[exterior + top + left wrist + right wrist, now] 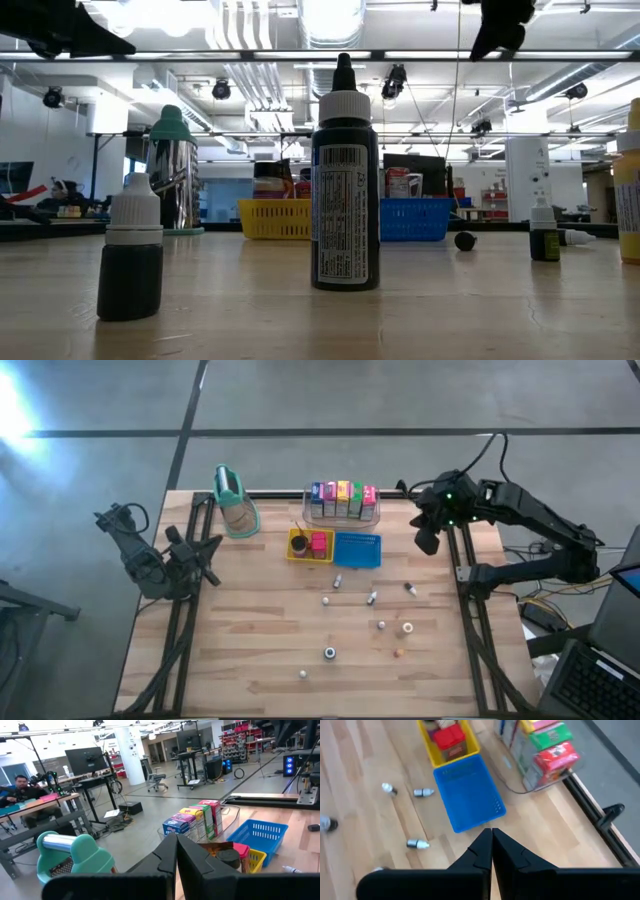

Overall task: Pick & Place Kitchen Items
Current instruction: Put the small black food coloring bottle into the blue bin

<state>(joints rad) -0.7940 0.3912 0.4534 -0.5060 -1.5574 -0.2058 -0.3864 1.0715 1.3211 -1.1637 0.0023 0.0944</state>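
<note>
Several colourful cartons (343,500) stand in a row in a clear bin (375,516) at the table's far side. A red block (319,543) and an orange pouch (220,849) sit in a yellow tray (297,553), and a blue tray (357,549) beside it holds nothing. Several tiny bottles (372,598) lie and stand scattered on the wood nearer the front. My left gripper (210,550) is shut and empty, at the table's left edge. My right gripper (427,543) is shut and empty, above the far right of the table, near the blue tray (467,795).
A tall container with a teal top (234,502) stands upright at the far left, next to the clear bin. In the low view a dark bottle (345,190) and a small white-capped one (130,250) stand close to the camera. A person (20,787) sits in the room beyond.
</note>
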